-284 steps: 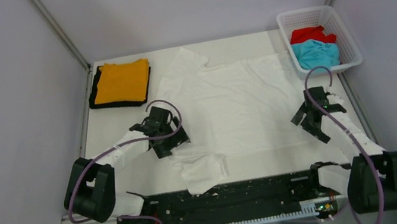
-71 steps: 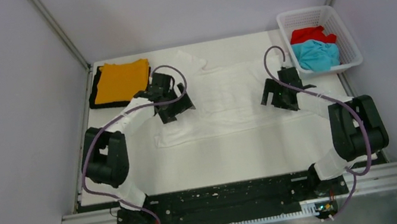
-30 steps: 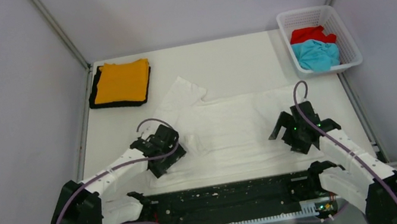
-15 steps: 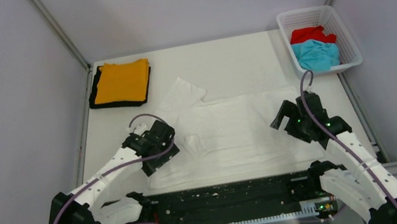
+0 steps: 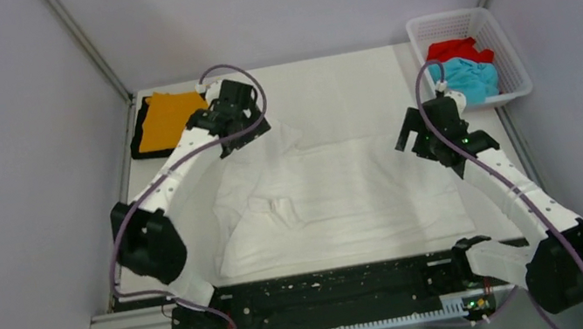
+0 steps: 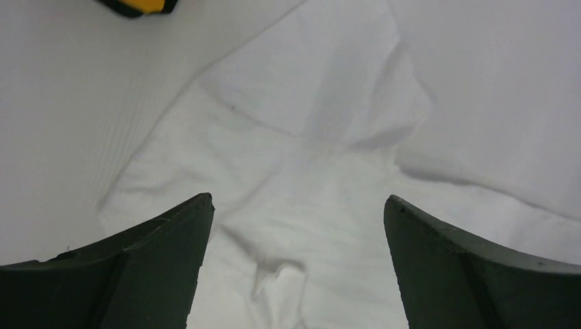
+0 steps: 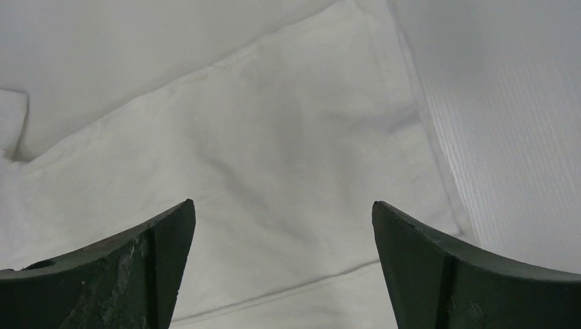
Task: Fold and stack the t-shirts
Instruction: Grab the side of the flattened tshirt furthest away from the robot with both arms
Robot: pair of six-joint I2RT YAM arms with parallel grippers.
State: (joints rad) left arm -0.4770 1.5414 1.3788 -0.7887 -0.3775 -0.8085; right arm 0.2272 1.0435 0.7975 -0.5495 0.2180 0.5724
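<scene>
Cloth across the middle of the bench (image 5: pixel 346 85): white t-shirt (image 5: pixel 338 201) spread wide and mostly flat, near edge down at 6 o'clock by the arm bases. One sleeve pointing off toward 11 o'clock. Small rumpled fold left of the shirt's centre, with loose creases running from it toward 9 o'clock.

Left claw (image 5: pixel 241 137) at 11 o'clock, hanging over that sleeve, jaws spread wide and nothing between them. Same in the left wrist view: two dark fingers well apart above creased white fabric. The tips do not touch the cloth.

Right claw (image 5: pixel 417 143) at 3 o'clock, over the shirt's right edge, likewise gaping and empty. From the right wrist camera: fingers far apart, smooth white cloth below, a hemmed edge running down the right side and bare ribbed bench past it.

Orange t-shirt (image 5: pixel 162 123) folded flat at 10 o'clock, lying on a folded black t-shirt (image 5: pixel 141 128) whose edge shows along the left side and near side. Right part of the orange one hidden behind the left arm. Corner of this pile also at the top left of the left wrist view.

White lattice basket (image 5: pixel 512 63) at 2 o'clock, against the right rail. Inside, bunched and unfolded: red t-shirt (image 5: pixel 455 48) at the far end, teal t-shirt (image 5: pixel 471 79) at the near end, touching each other. Right claw near the basket's near-left corner, apart from it.
</scene>
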